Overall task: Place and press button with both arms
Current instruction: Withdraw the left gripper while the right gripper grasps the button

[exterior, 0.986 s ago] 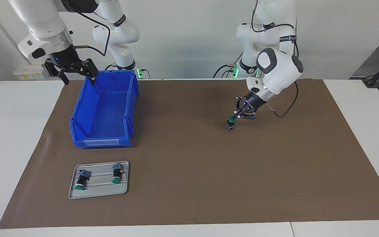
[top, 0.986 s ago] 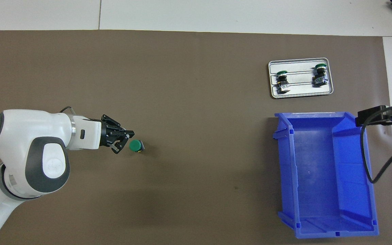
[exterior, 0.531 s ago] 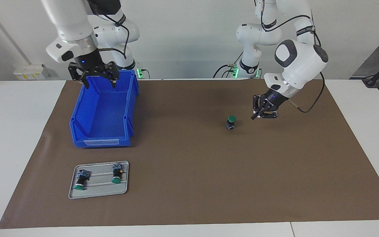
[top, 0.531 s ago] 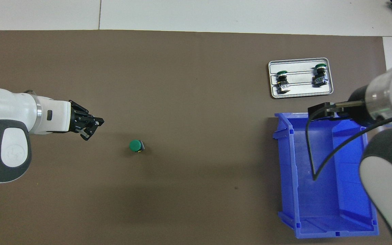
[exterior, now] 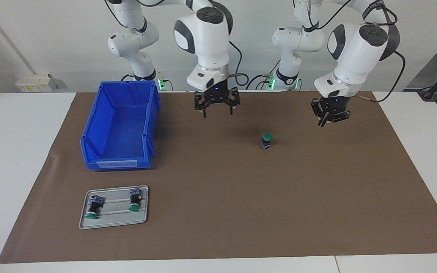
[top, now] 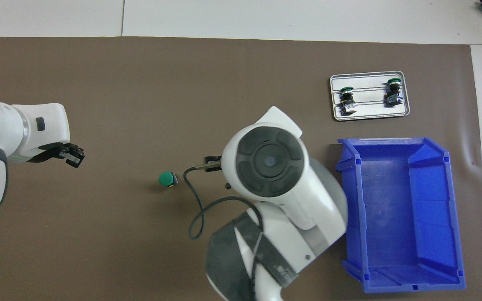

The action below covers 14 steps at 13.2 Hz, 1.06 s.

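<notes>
Button (exterior: 266, 140) standing alone on open brown mat (exterior: 241, 212), blue bin (exterior: 120, 125) well apart toward right arm's end

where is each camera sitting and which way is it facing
Facing view: high across the table, looking at the robots; both white arms are cut off by the top edge, right gripper open, left gripper.
Overhead view: above the robots' end, looking steeply down; the right arm's wrist hides its gripper.
Both show the green-capped button, blue plastic bin, grey metal tray.

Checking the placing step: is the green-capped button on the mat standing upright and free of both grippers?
Yes. In the facing view the button stands cap-up on the brown mat, with the left gripper and right gripper both raised clear of it.
</notes>
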Each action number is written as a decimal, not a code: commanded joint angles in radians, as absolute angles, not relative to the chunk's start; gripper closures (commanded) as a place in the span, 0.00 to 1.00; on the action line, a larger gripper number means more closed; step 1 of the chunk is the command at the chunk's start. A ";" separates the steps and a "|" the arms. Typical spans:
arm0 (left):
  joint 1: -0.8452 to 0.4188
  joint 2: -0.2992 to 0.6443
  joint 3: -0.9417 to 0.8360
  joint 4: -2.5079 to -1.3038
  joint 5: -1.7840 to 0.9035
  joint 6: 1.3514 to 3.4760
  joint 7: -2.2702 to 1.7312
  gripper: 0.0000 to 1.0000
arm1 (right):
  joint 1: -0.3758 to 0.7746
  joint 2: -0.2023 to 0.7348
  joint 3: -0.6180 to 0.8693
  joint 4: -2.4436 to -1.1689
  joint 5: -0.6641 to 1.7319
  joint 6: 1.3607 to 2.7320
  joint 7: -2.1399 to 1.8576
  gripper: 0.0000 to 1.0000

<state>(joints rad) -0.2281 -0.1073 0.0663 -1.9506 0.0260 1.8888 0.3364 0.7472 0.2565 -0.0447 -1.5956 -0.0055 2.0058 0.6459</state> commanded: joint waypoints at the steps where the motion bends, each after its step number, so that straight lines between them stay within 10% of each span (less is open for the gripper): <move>1: -0.230 -0.132 0.066 -1.925 0.054 1.839 0.120 0.00 | 0.808 0.392 -0.049 -1.523 0.012 2.127 0.684 0.00; 5: -0.165 -0.100 0.080 -1.778 -0.004 1.703 0.118 0.00 | 0.916 0.598 -0.051 -1.413 -0.031 2.207 0.791 0.00; 14: -0.089 0.069 0.075 -1.380 -0.041 1.492 0.126 0.00 | 0.903 0.661 -0.049 -1.405 -0.133 2.369 0.762 0.00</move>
<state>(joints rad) -0.0904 0.0467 0.0802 -1.4364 -0.0308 1.5198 0.1227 0.9089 0.6449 -0.0536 -1.4120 -0.1217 2.3534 0.7773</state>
